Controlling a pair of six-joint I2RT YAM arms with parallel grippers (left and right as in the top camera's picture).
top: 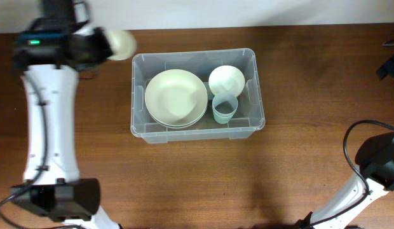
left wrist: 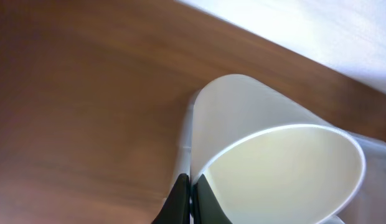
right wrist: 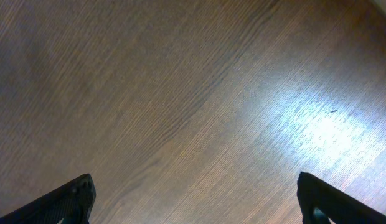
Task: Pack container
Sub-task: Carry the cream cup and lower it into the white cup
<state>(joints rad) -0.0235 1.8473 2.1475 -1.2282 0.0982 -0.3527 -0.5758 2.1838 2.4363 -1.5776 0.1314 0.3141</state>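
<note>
Clear plastic container [top: 190,58] sits mid-table, holding stacked cream plates [top: 176,97], a white bowl [top: 226,80] and a pale teal cup [top: 224,108]. Just off its far left corner, the left gripper [left wrist: 190,199] is pinched tight on the rim of a cream cup [left wrist: 280,168]. The right gripper [right wrist: 205,202] hangs over the bare wooden table [right wrist: 180,93], its jaws spread wide.

No legible text or markings
</note>
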